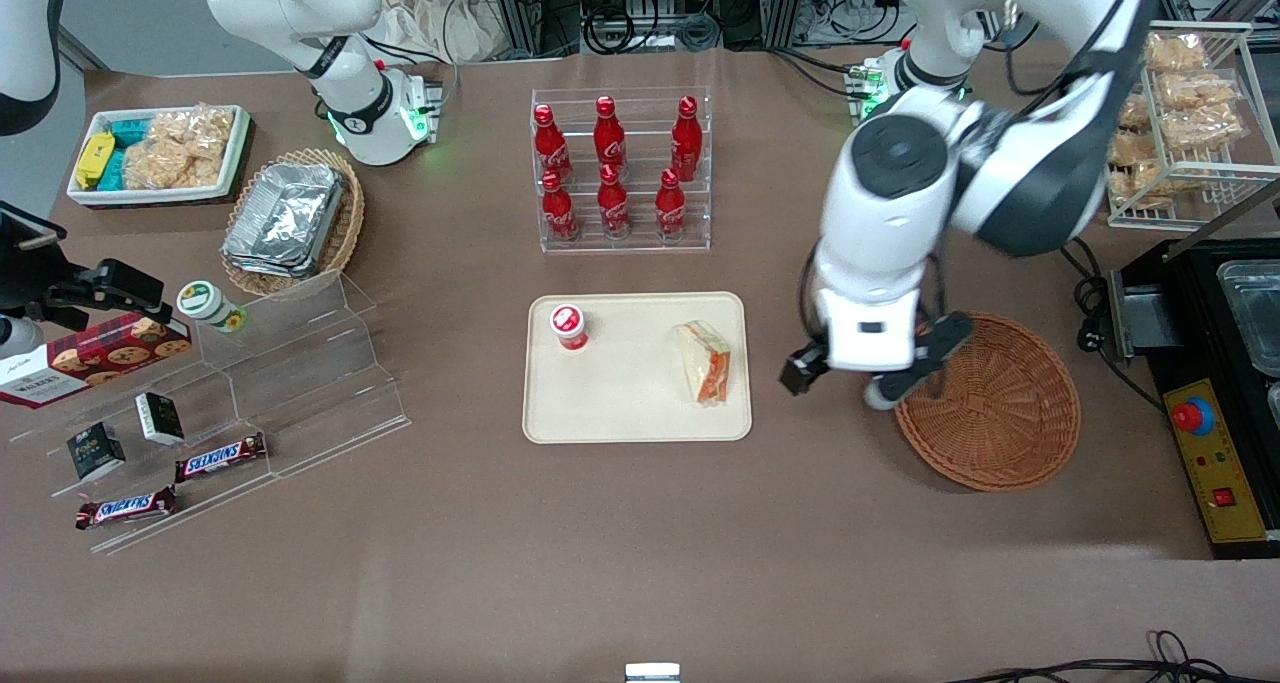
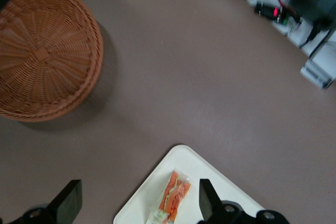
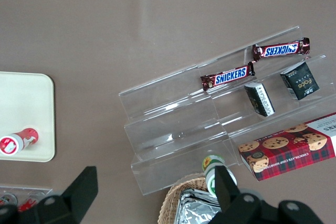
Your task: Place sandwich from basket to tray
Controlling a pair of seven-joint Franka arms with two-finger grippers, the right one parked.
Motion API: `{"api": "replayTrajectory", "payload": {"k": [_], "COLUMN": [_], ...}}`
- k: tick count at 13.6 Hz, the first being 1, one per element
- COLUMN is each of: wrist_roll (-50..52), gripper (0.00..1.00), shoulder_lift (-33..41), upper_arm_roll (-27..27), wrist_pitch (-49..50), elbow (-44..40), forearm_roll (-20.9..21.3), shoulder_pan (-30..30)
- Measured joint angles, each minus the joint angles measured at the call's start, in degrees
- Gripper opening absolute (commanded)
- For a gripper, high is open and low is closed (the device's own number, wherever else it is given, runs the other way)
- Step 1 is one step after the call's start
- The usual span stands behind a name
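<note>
The triangular clear-wrapped sandwich (image 1: 708,363) of pale bread with red, orange and green filling lies on the flat cream-beige rectangular plastic tray (image 1: 636,411), free of the fingers, near the tray edge closest to them. The left gripper (image 1: 862,381) hangs above the brown table (image 1: 640,543), between the tray and the round reddish-brown woven wicker basket (image 1: 1000,413), its black fingers (image 2: 67,201) spread apart and holding nothing. A small red-capped bottle (image 1: 569,326) stands on the tray, farther from the fingers than the sandwich.
</note>
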State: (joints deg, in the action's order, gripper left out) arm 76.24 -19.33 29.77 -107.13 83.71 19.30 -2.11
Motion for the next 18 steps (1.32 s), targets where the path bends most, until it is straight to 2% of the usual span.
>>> {"api": "replayTrajectory", "payload": {"k": [5, 9, 12, 15, 18], "wrist_roll": [-13.3, -30.3, -41.4, -53.9, -61.7], "gripper": [1.00, 1.00, 1.00, 1.00, 1.00], "shoulder_lift": [3.7, 5.8, 8.4, 11.5, 14.8], "upper_arm_roll": [-0.1, -0.9, -7.0, -17.9, -25.1], "wrist_pitch": [2.7, 6.8, 9.8, 12.8, 13.2], "elbow": [0.4, 0.4, 0.5, 1.0, 4.0], "forearm_roll": [-5.9, -10.4, -12.9, -14.2, -15.2], "shoulder_pan": [7.9, 14.9, 13.6, 7.2, 2.6]}}
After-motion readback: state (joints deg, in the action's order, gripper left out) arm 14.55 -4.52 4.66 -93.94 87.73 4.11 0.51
